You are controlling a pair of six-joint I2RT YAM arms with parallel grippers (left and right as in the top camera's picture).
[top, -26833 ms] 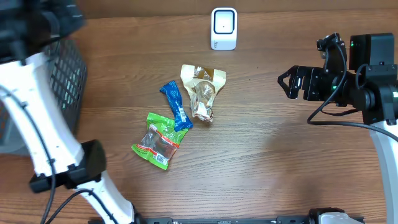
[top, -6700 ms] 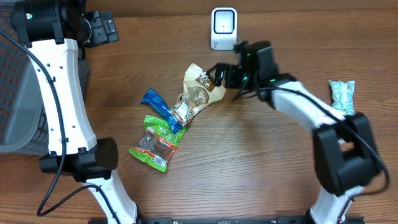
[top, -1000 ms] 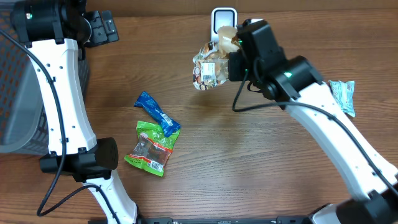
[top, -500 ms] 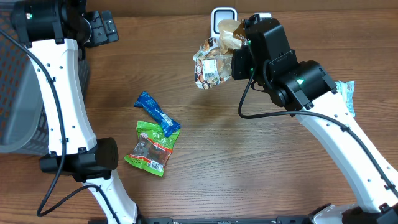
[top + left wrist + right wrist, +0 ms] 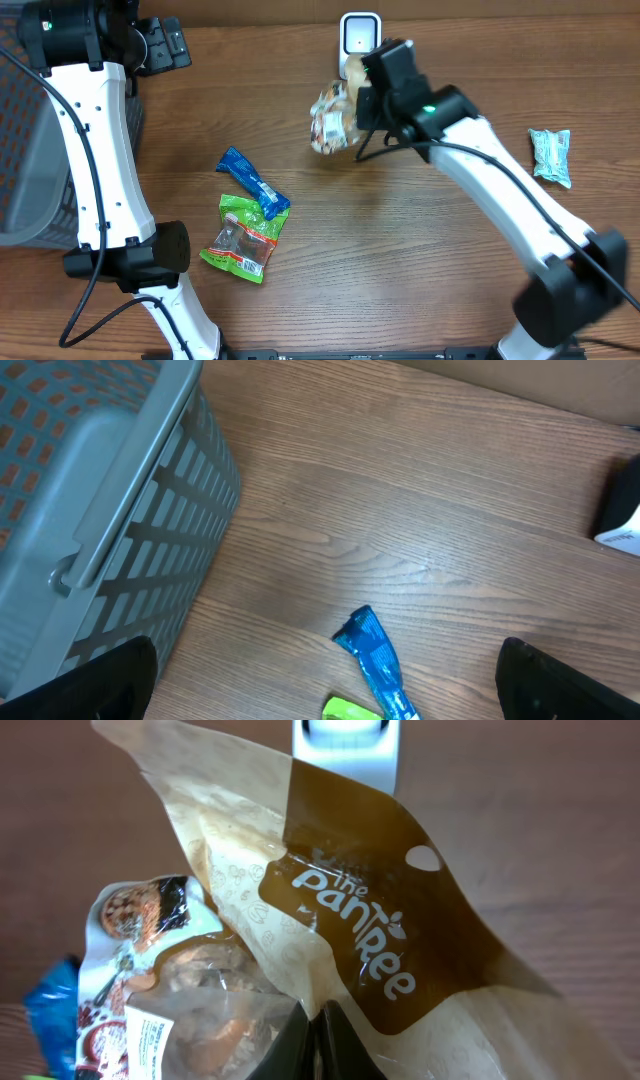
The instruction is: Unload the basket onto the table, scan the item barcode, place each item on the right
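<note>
One item was off the counter (image 5: 420, 260): the tan snack pouch (image 5: 333, 118), pinched by the right jaws, which were shut on the cream fold below its brown band. It hung just in front of the white scanner (image 5: 360, 35), which stood at the middle of the far edge.

Relation that mattered: the pouch trailed from the right jaws toward the counter's left edge. Its long axis ran from the pinched fold down to the bulging clear bottom. From the wrist camera the scanner (image 5: 345, 740) showed just beyond the pouch's upper edge, near but not touching as far as could be told. The right arm was plainly the nearer one. The left jaws stood wide open and empty, well apart at the far-left corner beside the grey basket (image 5: 100, 510).

Look of the pouch: crinkled film, tan paper-look top with white lettering, and a clear lower part showing pale contents. A white printed label sat low on the side facing the wrist camera. No barcode could be made out on it. Overhead, the pouch was blurred.

Judgement: the coded face likely needed turning toward the scanner window.

Others: a blue packet (image 5: 252, 182) and a green packet (image 5: 245, 235) lay overlapping left of centre. A teal packet (image 5: 551, 155) lay near the right edge.
</note>
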